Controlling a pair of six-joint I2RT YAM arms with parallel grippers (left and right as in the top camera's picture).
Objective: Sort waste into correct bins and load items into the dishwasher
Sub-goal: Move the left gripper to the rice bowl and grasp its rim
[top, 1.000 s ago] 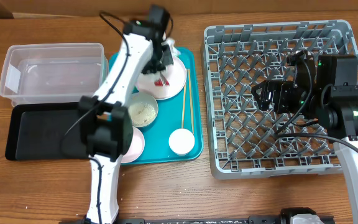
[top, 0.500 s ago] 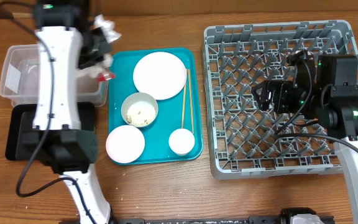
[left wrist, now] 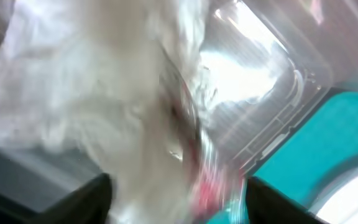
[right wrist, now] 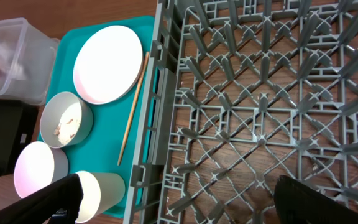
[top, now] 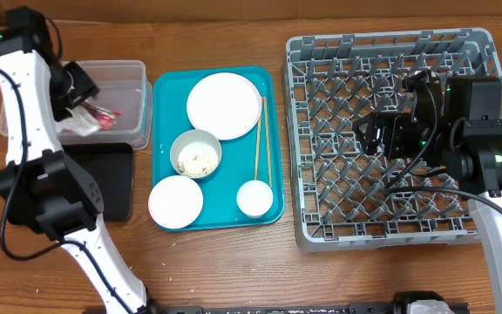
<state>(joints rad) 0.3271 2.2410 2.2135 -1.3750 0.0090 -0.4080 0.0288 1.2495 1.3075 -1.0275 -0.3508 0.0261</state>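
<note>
Since the earlier frame the left arm is swinging away from the teal tray [top: 166, 113] to the far left of the surface [top: 234, 262], and the left end effector [top: 78, 85] is now hanging over the clear tub [top: 129, 74], carrying a crumpled napkin [top: 80, 124] and the red-and-white wrapper [top: 105, 114] with it. In the left wrist view the napkin is filling the gap between the jaws, and they are opening, letting it drop. Both pieces are lying within the tub's outline, so the paper waste is reaching its bin about now. The black tray [top: 111, 183] is sitting in front of the tub with nothing in it that I can see. The rest is waiting on the teal tray: the plate [top: 224, 105] is looking clean, the grey-green bowl [top: 175, 150] is holding the rice scraps [top: 197, 160], and the pink bowl [top: 175, 201], white cup [top: 254, 198] and chopsticks [top: 258, 148] are lying untouched. The dish rack [top: 382, 39] is holding no dishes, and the right end effector [right wrist: 179, 193] is hovering above its pegs with jaws spread wide, gripping nothing. By my judgement the task is only beginning: the scraps and all the loading are remaining.
</note>
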